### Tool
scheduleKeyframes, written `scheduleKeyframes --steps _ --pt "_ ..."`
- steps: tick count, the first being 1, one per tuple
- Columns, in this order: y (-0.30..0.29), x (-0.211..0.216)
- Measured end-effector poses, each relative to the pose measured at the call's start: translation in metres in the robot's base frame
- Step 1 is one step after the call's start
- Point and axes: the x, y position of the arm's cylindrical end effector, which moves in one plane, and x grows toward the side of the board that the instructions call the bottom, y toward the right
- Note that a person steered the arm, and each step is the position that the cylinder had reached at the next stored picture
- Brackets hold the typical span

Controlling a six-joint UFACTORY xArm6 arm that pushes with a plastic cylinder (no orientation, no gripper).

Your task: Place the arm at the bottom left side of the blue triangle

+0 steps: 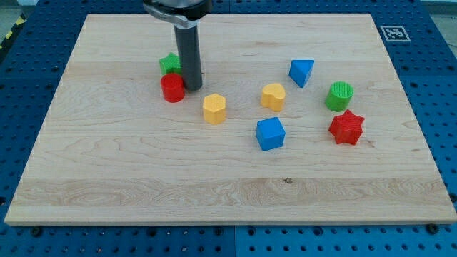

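Eight blocks on the bench [128, 178], a pale wooden board sitting on a blue perforated base [443, 93]. No pincer on this arm, just the dark rod [189, 53], so open or closed doesn't apply.

My tip [193, 88] is down on the board at upper left, touching or just beside the right edge of the red cylinder [172, 88]. Green star [170, 63] sits just above that cylinder, to the left of the rod; whether the rod touches it, cannot tell.

Blue triangle [301, 71] is right of centre in the upper half, well apart from my tip, off to the tip's right and slightly higher in the view. Between them, lower down: yellow hexagon [214, 108], nearest the tip, then the yellow heart-ish block [273, 96] just below-left of the triangle.

Blue cube [270, 133] lies below the yellow heart-ish block, near board centre. Green cylinder [340, 96] is right of the triangle and a bit lower. Red star [347, 128] is just below the green cylinder.

Fiducial marker [391, 32] is printed at the board's upper right corner.
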Motion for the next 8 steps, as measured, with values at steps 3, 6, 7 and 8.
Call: scheduleKeyframes --steps 3,6,7,8 --pt "0.010 0.008" --pt "0.105 0.007" --pt "0.105 0.005" --pt "0.111 -0.007"
